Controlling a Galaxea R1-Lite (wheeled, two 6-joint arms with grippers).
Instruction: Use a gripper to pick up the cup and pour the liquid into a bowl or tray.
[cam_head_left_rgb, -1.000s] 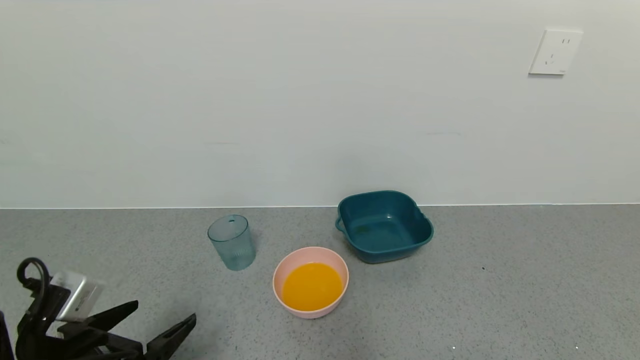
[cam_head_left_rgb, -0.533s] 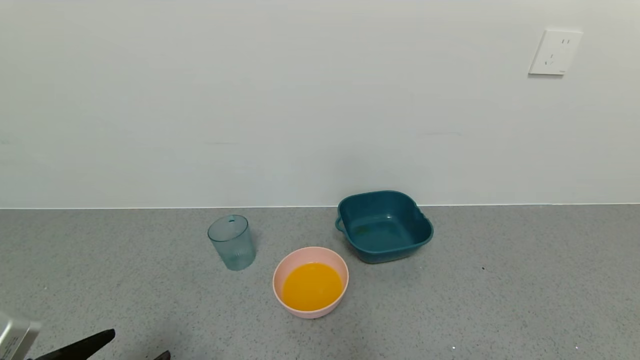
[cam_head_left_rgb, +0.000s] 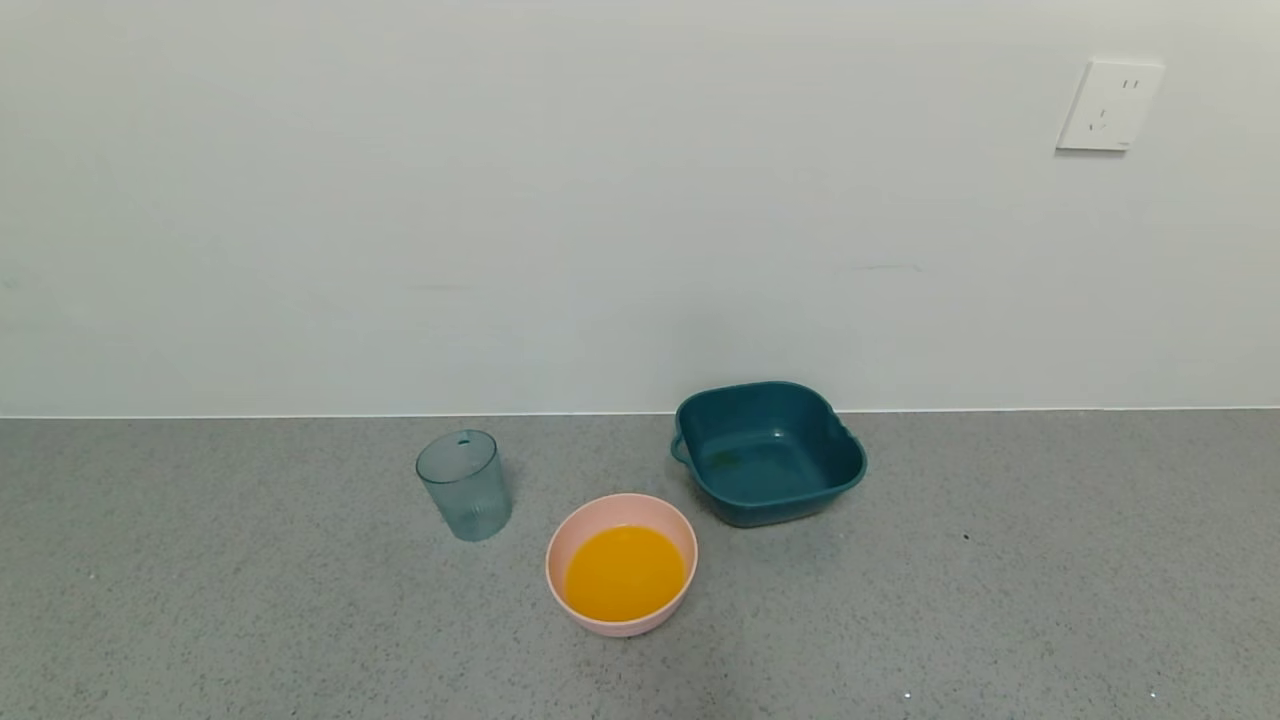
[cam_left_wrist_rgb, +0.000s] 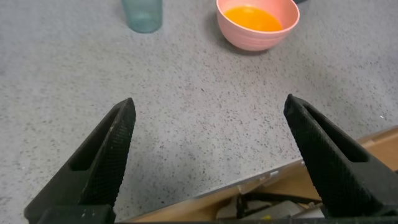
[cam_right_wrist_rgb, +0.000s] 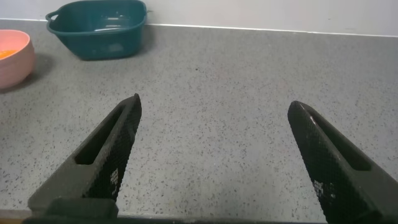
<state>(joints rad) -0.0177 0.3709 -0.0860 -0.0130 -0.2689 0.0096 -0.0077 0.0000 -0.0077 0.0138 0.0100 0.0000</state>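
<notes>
Head view: the pink bowl (cam_head_left_rgb: 621, 563) sits on the grey desk (cam_head_left_rgb: 1000, 600), holding the orange liquid (cam_head_left_rgb: 624, 572); the cup (cam_head_left_rgb: 464, 485) stands upright just beside it toward the wall, and the teal tray (cam_head_left_rgb: 768, 451) stands behind it. Left wrist view: the left gripper (cam_left_wrist_rgb: 208, 134) hangs released over the desk's edge, well apart from the bowl. Right wrist view: the right gripper (cam_right_wrist_rgb: 214, 130) is likewise spread wide, the bowl far off.

Bright even light, soft shadows, sharp focus
</notes>
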